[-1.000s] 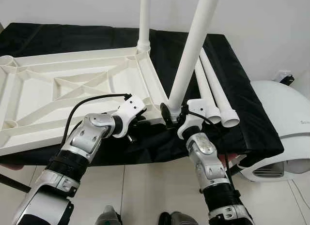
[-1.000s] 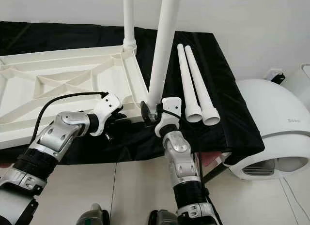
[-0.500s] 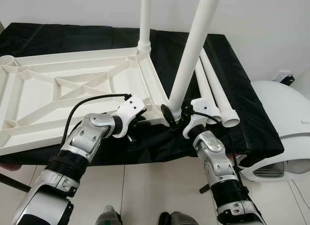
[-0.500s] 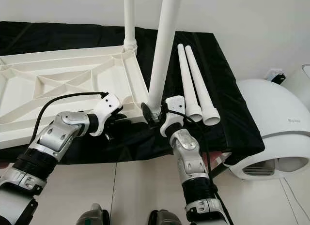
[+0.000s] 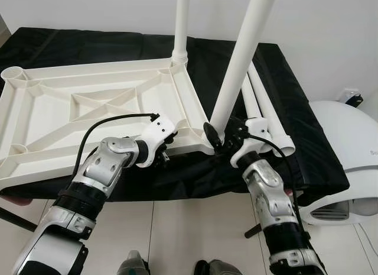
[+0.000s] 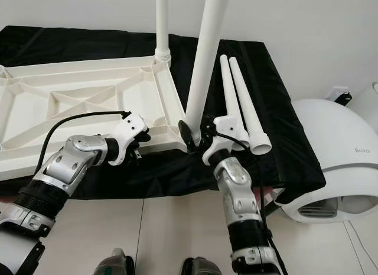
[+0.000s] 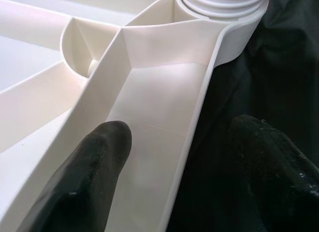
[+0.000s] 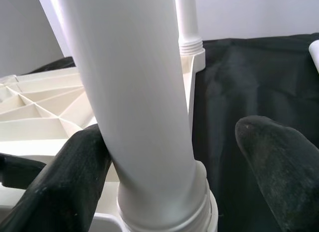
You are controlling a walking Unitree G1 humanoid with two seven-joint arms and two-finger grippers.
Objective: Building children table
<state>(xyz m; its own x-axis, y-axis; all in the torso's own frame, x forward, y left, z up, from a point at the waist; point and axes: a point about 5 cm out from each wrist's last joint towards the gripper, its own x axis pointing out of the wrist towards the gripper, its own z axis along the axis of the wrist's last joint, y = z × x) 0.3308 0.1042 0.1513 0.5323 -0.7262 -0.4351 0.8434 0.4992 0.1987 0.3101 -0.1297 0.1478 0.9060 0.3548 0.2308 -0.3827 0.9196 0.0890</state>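
Note:
The white tabletop (image 5: 88,109) lies upside down on a black-covered table (image 5: 283,80). One white leg (image 5: 181,20) stands upright in the far right corner socket. A second leg (image 5: 239,62) stands in the near right corner and leans to the right. My right gripper (image 5: 222,136) is open around this leg's foot; in the right wrist view one finger (image 8: 75,177) touches the leg (image 8: 144,102) and the other stands apart. My left gripper (image 5: 164,155) is open astride the tabletop's near rim (image 7: 194,137), one finger inside and one outside.
Two loose white legs (image 5: 266,109) lie side by side on the black cloth just right of my right gripper. A large white rounded appliance (image 5: 348,145) stands on the floor to the right. Pale floor tiles (image 5: 177,233) lie below the table's front edge.
My right forearm has swung to the right while its gripper stayed at the leaning leg's foot. The camera has shifted a little. My left gripper keeps its place at the rim.

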